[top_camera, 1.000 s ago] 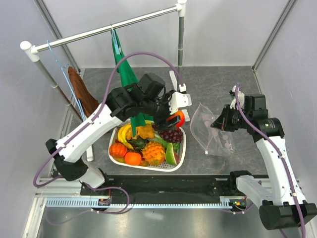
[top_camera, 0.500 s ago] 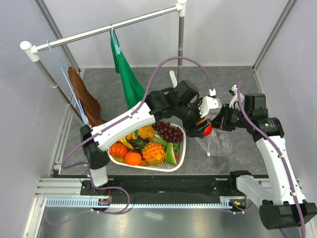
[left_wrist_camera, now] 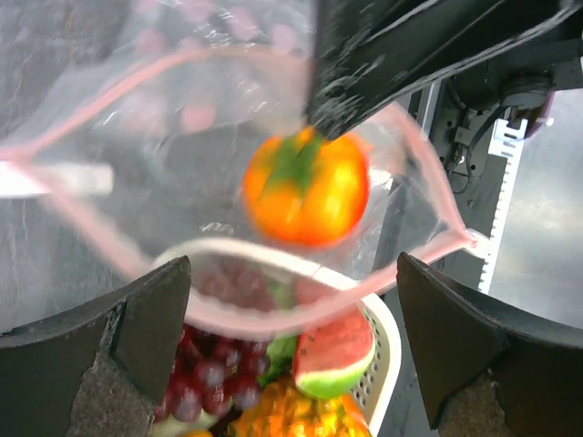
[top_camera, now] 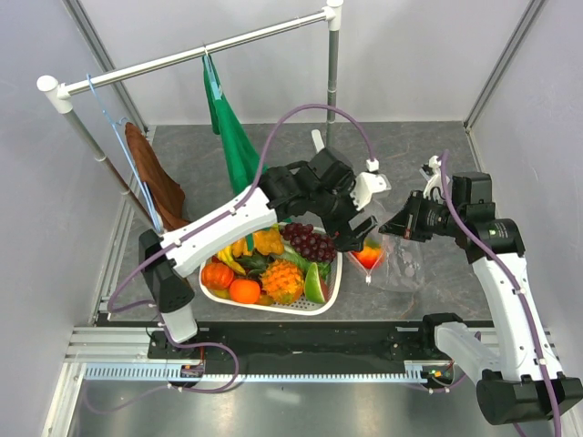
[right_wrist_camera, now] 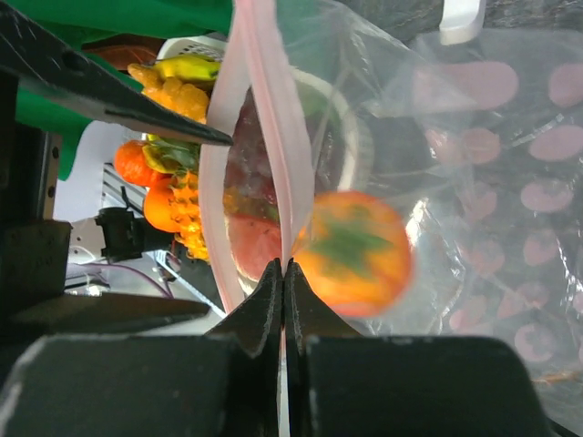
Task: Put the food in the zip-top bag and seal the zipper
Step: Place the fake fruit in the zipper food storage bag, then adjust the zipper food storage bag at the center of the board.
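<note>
The clear zip-top bag [top_camera: 401, 259] hangs right of the basket with its mouth open. Its pink zipper strip [left_wrist_camera: 228, 250] curves open. My right gripper [top_camera: 398, 228] is shut on that strip [right_wrist_camera: 284, 264] and holds the bag up. An orange-red toy fruit with a green top [left_wrist_camera: 307, 188] is inside the bag mouth, blurred; it also shows in the right wrist view [right_wrist_camera: 351, 253] and the top view [top_camera: 368, 257]. My left gripper [left_wrist_camera: 291, 273] is open and empty just above the bag mouth [top_camera: 351, 238]. Grapes [top_camera: 312, 244], a pineapple [top_camera: 282, 280] and a pumpkin [top_camera: 217, 275] lie in the basket.
The white perforated basket [top_camera: 273, 308] with several toy foods sits left of the bag. A rack with a green cloth [top_camera: 232, 137] and a brown cloth [top_camera: 150, 173] stands behind. A white object [top_camera: 319, 146] lies at the back.
My left arm swung from over the basket to the bag with the orange-red fruit, then opened. The fruit now sits in the bag mouth. The right gripper kept its hold.
</note>
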Controlling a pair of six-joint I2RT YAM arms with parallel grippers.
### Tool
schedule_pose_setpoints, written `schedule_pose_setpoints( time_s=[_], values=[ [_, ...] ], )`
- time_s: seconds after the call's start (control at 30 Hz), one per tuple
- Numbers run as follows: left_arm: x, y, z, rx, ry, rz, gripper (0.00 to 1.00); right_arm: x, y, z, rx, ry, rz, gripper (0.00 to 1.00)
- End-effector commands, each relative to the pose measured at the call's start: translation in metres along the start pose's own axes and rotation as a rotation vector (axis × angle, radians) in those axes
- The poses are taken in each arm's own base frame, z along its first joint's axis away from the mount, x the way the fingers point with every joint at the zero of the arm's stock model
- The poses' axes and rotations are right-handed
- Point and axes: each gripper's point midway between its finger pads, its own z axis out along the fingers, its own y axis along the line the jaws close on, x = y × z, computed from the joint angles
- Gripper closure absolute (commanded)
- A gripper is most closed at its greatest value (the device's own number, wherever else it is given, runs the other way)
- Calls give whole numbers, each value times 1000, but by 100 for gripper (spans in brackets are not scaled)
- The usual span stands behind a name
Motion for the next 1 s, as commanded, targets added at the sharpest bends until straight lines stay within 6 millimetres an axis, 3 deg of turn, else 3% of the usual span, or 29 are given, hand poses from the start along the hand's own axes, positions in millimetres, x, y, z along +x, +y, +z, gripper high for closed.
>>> schedule_pose_setpoints(
  time_s=[0.0,0.2,0.33,0.47,0.7,0.97],
  values=[
    [-17,11,-44,-56,-122,-128,0,-18,25,-12,-69,-76,-33,100],
    [2,28,-43,-131,-109,-273,0,-25,33,-15,-91,-111,-12,100],
    [0,42,-42,-187,-120,-334,1,-28,36,-16,-102,-129,0,100],
    [-14,41,-45,-116,-166,-394,4,-29,38,-18,-108,-143,1,100],
    [-48,23,-71,-17,-349,-377,10,-27,36,-18,-105,-146,-5,100],
    [-31,19,-34,0,-228,-409,14,-33,55,-28,-173,-192,6,100]
  ],
)
